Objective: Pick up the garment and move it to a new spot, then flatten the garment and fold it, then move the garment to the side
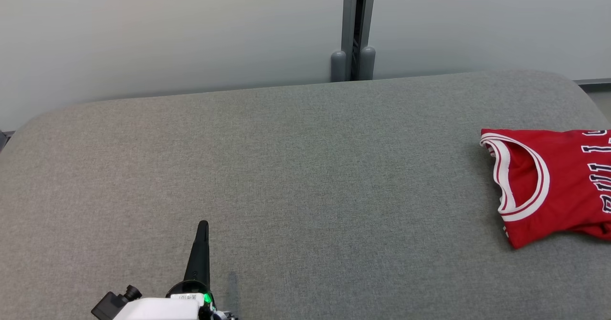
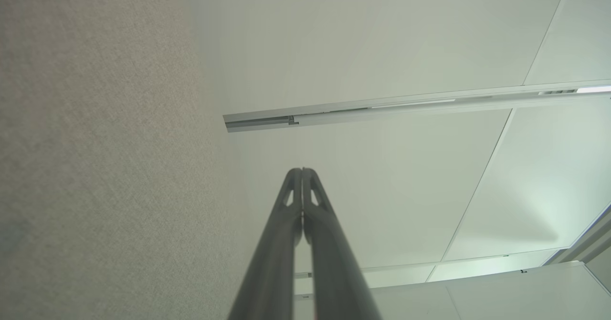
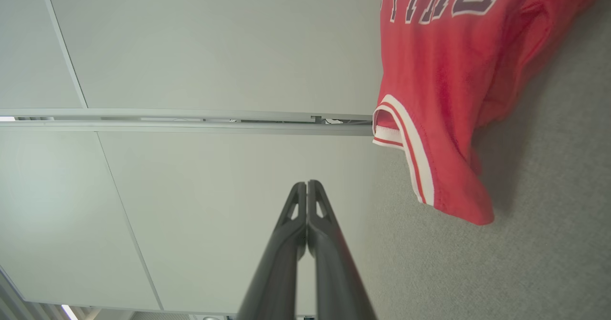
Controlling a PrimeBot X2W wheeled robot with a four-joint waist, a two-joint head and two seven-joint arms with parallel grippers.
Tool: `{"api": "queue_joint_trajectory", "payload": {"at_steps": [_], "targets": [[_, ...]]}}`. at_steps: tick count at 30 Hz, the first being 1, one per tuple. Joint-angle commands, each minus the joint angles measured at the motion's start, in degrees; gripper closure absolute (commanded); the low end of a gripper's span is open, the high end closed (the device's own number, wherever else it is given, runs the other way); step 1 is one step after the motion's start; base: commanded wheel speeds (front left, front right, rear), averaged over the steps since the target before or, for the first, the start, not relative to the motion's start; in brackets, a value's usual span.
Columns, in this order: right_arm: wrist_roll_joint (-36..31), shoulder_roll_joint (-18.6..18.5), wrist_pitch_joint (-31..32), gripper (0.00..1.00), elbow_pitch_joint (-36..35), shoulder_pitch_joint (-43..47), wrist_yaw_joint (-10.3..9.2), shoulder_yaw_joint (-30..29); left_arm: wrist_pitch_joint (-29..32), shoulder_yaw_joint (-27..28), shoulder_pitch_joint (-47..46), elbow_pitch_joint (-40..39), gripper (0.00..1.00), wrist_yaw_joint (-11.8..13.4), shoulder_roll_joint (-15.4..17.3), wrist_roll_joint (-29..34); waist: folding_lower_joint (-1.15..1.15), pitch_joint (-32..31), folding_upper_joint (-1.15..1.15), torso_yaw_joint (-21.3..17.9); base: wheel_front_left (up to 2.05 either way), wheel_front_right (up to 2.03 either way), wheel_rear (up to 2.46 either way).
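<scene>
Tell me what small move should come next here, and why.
Probably open the right tool and ease it toward the jersey: it lies untouched on the grey pad beside that shut, empty tool, while the left tool sits far off.

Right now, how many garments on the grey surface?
1: a red jersey lying at the right side of the grey padded surface, cut off by the head view's right edge. Anything past that edge is hidden.

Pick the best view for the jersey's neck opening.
Head view: the red jersey lies at the right edge, neck opening whole. Right wrist view catches lettering and a trimmed edge. Left wrist view faces wall panels.
</scene>
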Motion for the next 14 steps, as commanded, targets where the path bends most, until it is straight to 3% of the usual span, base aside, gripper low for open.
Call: {"api": "queue_joint_trajectory", "payload": {"at_steps": [1,14], "targets": [[0.37,-0.22,0.08,1.0,-0.04,-0.23,0.0,-0.08,-0.1,0.08,-0.92,0.06,1.0,-0.24,0.14,-0.06,0.0,0.0,0.0,0.0,0.0,0.0,0.0],[0.37,-0.22,0.08,1.0,-0.04,-0.23,0.0,-0.07,-0.1,0.08,-0.92,0.06,1.0,-0.24,0.14,-0.06,0.0,0.0,0.0,0.0,0.0,0.0,0.0]]}}
